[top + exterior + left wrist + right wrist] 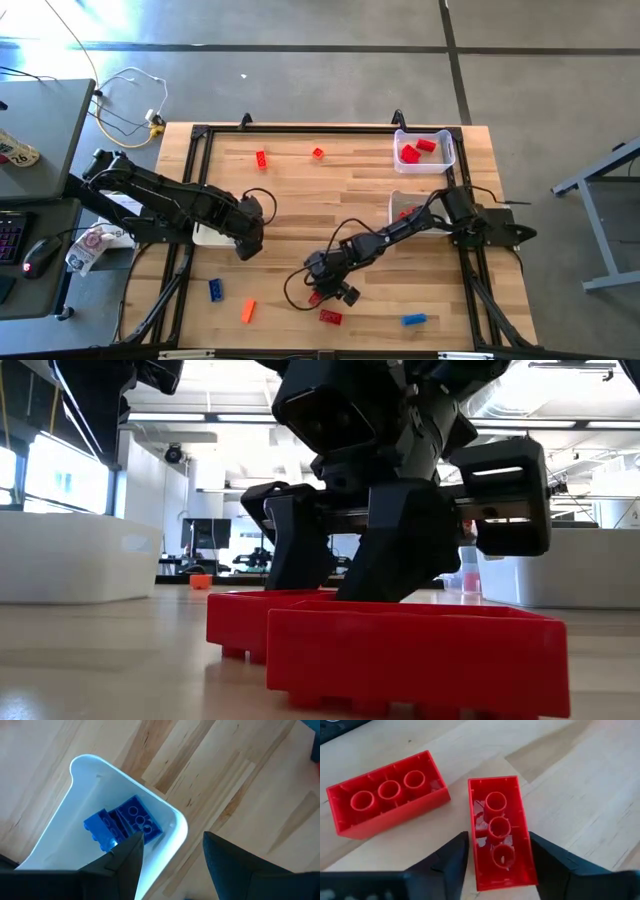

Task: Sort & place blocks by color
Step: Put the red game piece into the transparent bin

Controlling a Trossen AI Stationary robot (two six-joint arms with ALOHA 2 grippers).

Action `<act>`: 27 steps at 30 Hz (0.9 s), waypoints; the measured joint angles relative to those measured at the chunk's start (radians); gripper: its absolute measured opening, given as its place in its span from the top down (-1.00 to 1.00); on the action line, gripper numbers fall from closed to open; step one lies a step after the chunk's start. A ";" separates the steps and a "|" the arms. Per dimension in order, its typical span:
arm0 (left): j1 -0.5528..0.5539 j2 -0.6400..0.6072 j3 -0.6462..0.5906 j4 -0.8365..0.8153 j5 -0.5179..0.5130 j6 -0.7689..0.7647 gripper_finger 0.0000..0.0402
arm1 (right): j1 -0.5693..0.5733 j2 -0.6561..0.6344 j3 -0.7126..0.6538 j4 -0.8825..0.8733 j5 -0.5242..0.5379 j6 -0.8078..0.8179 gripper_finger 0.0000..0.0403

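Red rectangular plastic brick [502,831], hollow side up, lies on the wooden table [600,785] between the right gripper [497,860]'s part-open jaws, not visibly clamped; a second red brick [385,792] lies just beside. Left gripper [172,862], jaws open and empty, hangs over a white bin [75,815] holding blue bricks [122,822].

Red block under right gripper [318,297]: mostly hidden from above.
White bin [210,235]: largely covered by the left arm (its contents unseen overhead).
Middle bin [397,207]: contents partly masked.

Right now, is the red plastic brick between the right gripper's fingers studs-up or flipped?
Flipped: the red plastic brick shows its hollow underside tubes, lying on the table.
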 joint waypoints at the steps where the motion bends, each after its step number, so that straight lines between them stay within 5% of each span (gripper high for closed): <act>1: 0.000 0.000 0.000 0.000 -0.001 0.003 0.06 | 0.000 0.000 0.000 -0.001 -0.001 0.013 0.20; 5: 0.000 0.000 0.000 0.000 -0.025 0.004 0.06 | 0.000 -0.001 0.001 -0.006 0.011 0.064 0.43; 19: -0.019 0.000 0.000 0.000 -0.077 0.056 0.06 | 0.001 -0.008 0.001 -0.023 0.063 0.261 0.43; 27: -0.058 0.000 0.000 0.000 -0.131 0.090 0.06 | -0.003 -0.079 -0.004 -0.165 0.287 0.330 0.43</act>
